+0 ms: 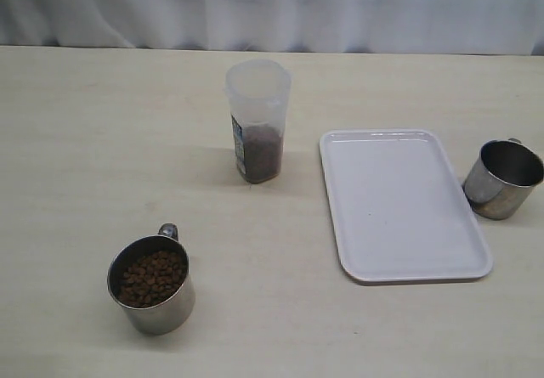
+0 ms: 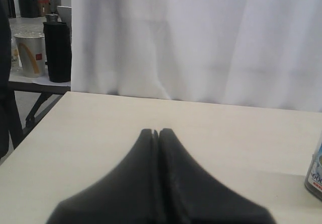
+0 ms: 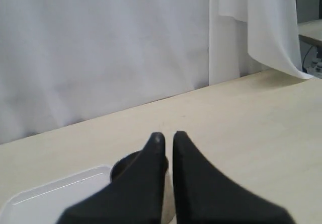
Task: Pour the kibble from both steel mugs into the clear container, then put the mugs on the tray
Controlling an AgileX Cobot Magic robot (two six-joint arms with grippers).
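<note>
One steel mug [image 1: 151,284] stands near the front left of the table, filled with kibble [image 1: 153,278]. The other steel mug [image 1: 503,178] stands just right of the white tray [image 1: 399,204], and its inside looks dark and empty. The clear container [image 1: 257,119] stands upright at the back centre with kibble [image 1: 260,153] in its lower part. Neither gripper shows in the exterior view. My left gripper [image 2: 156,132] is shut and empty above bare table, with the container's edge [image 2: 316,176] off to one side. My right gripper [image 3: 165,136] is slightly open and empty, with a mug [image 3: 123,166] and the tray's corner [image 3: 55,196] behind its fingers.
A white curtain [image 1: 272,8] hangs along the table's far edge. The left wrist view shows the table's side edge [image 2: 35,128]. Beyond it is another table with a paper cup [image 2: 30,53] and a black flask [image 2: 58,50].
</note>
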